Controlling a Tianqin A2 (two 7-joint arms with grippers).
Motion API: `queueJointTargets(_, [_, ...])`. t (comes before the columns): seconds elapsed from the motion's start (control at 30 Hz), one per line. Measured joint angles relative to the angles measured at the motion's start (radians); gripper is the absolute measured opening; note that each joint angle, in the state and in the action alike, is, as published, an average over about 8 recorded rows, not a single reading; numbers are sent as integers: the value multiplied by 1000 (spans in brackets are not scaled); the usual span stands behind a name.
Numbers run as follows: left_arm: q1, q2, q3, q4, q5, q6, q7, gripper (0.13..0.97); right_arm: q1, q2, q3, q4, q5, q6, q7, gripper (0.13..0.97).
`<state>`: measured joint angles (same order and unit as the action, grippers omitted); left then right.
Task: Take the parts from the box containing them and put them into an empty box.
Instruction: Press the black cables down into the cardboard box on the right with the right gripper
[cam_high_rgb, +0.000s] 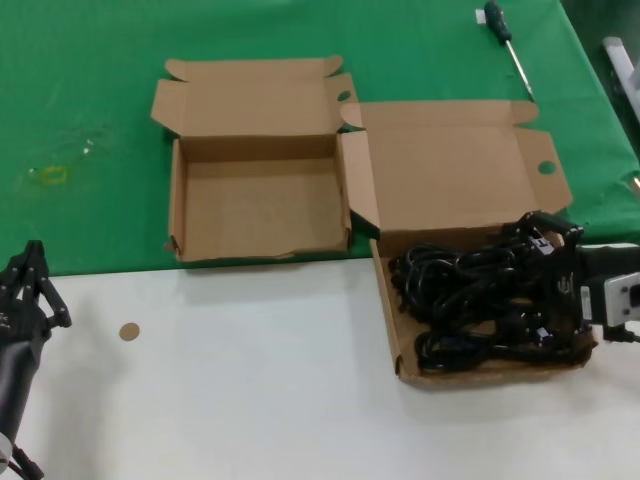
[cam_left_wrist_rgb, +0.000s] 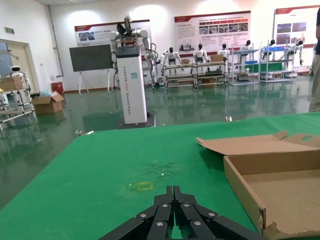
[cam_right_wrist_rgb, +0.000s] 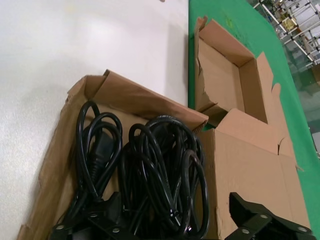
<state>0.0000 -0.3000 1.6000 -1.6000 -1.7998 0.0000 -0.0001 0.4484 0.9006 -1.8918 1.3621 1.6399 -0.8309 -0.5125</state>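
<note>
Several black coiled power cords (cam_high_rgb: 470, 300) lie heaped in the wider brown box (cam_high_rgb: 400, 345) at the front right, its broad lid (cam_high_rgb: 450, 165) folded back. My right gripper (cam_high_rgb: 548, 285) is open over the box's right end, its fingers straddling the cords (cam_right_wrist_rgb: 160, 170) just above them. In the right wrist view one finger (cam_right_wrist_rgb: 90, 220) is among the cords and the other (cam_right_wrist_rgb: 255, 215) is by the lid. The narrower empty box (cam_high_rgb: 262, 215) with a ragged front wall stands to the left on the green cloth. My left gripper (cam_high_rgb: 28, 290) is shut and idle at the far left; it also shows in the left wrist view (cam_left_wrist_rgb: 173, 197).
A black-handled screwdriver (cam_high_rgb: 505, 38) lies on the green cloth at the back right. A small brown disc (cam_high_rgb: 129, 331) lies on the white table near the left arm. A yellowish mark (cam_high_rgb: 50, 175) shows on the cloth at the left.
</note>
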Motion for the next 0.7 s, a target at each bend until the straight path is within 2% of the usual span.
queueJointTargets(0.23, [0, 0, 0, 0, 0, 0, 0, 152, 9, -17, 2, -20, -22, 3, -15, 760])
queueJointTargets(0.7, [0, 0, 0, 0, 0, 0, -1, 152, 16, -33, -4, -32, -58, 3, -11, 425])
